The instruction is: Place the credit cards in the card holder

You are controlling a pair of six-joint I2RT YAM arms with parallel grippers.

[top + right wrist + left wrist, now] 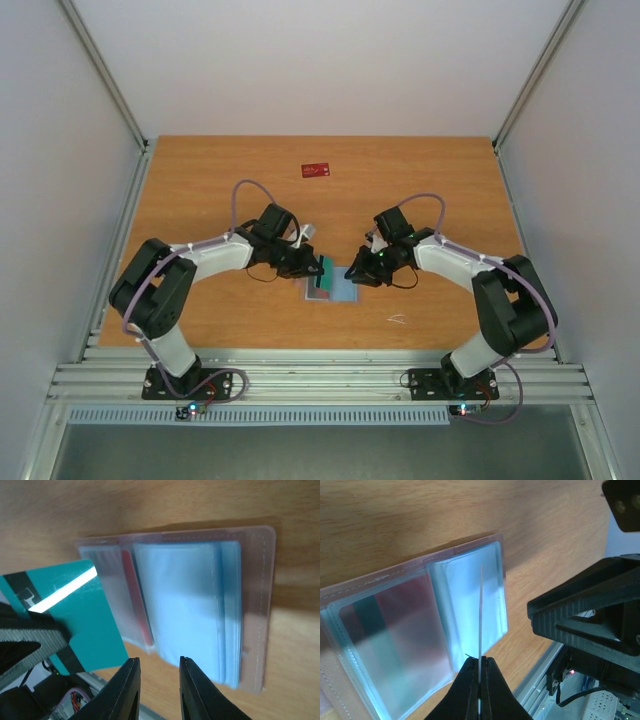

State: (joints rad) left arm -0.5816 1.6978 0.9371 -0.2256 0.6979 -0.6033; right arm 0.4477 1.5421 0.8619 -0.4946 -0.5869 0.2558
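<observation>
The card holder (341, 293) lies open on the table between the arms, its clear blue sleeves (190, 610) facing up. One red credit card (133, 592) sits in a sleeve on its left half. Another red card (316, 170) lies flat at the far side of the table. My left gripper (480, 666) is shut on the teal-green card (80, 617), which stands on edge over the holder (465, 595) and shows as a thin line (481, 610) in the left wrist view. My right gripper (159, 677) hovers open over the holder's right half, nothing between its fingers.
A tiny white scrap (397, 319) lies on the wood right of the holder. The metal rail (320, 375) with both arm bases runs along the near edge. White walls close in the table on three sides.
</observation>
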